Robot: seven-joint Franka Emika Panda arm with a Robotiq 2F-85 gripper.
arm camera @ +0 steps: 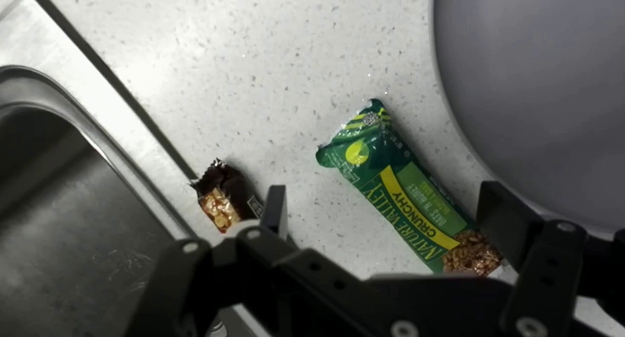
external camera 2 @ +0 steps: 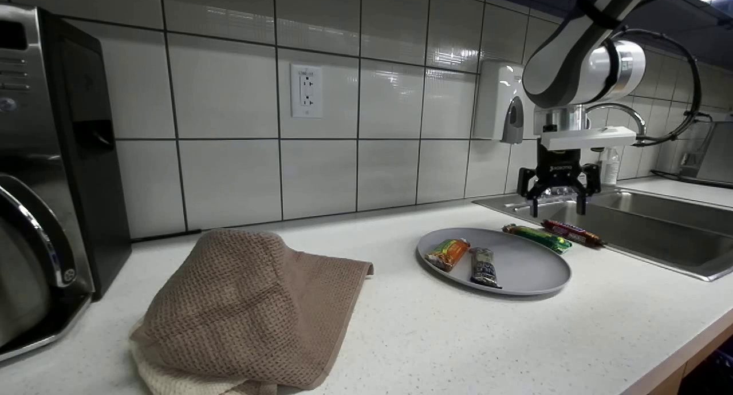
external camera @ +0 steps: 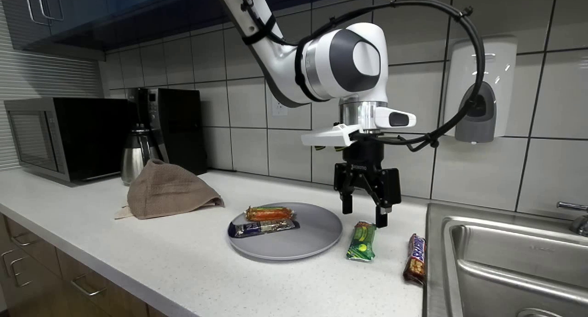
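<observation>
The jaws are spread wide, pointing down, with nothing between them. They hang clear above the bench (external camera: 321,289), between the plate (external camera: 317,232) and the sink (external camera: 438,266). The green-wrapped bar (external camera: 361,241) lies flat and untouched on the bench, just beside the plate on the sink side.

For a sound grip on this bar, rotate the jaws so that they close across its narrow width; at present it runs at a slant to their closing line. Centre over its middle: viewed from above, one end shows close to the plate-side pad (arm camera: 505,220). Descend vertically, then close lightly; the wrapper may slip and the filling may crumble.

Caution: the plate's rim is the main obstruction. A pad lowered on that side could catch it and tip the plate. Farther from the plate, past the green-wrapped bar, a brown-wrapped bar (external camera: 416,259) lies beside the sink; the opposite pad (arm camera: 276,207) could knock it.

Other items, as I see them from here: an orange-wrapped bar (external camera: 269,213) and a dark-and-silver bar (external camera: 265,227) rest mainly on the plate's half away from the sink. A brown towel (external camera: 170,193) is heaped well apart from the plate, opposite the sink, with a steel carafe (external camera: 133,157) beyond it.
</observation>
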